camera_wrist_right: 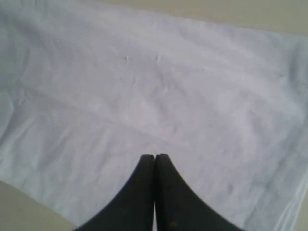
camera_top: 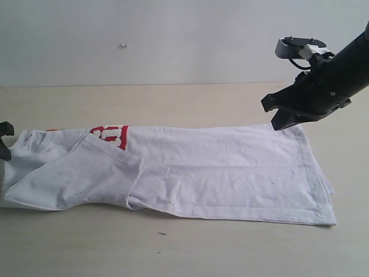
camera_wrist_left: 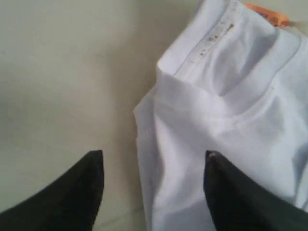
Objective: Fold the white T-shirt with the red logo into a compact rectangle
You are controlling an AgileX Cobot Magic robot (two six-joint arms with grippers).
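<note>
The white T-shirt (camera_top: 190, 170) lies flat as a long folded strip across the table, hem to the right, collar end to the left. A sleeve is folded over its left part, leaving only a short piece of the red logo (camera_top: 110, 136) showing. My left gripper (camera_wrist_left: 154, 159) is open at the shirt's collar end, one finger over bare table, the other over white cloth (camera_wrist_left: 231, 110); an orange neck tag (camera_wrist_left: 269, 15) shows beyond. In the exterior view it barely shows at the left edge (camera_top: 4, 138). My right gripper (camera_wrist_right: 155, 156) is shut and empty, hovering above the hem end (camera_top: 283, 115).
The pale wooden table (camera_top: 190, 248) extends in front of and behind the shirt. A plain white wall (camera_top: 144, 40) stands at the back. A small dark speck (camera_top: 162, 234) lies on the table near the front.
</note>
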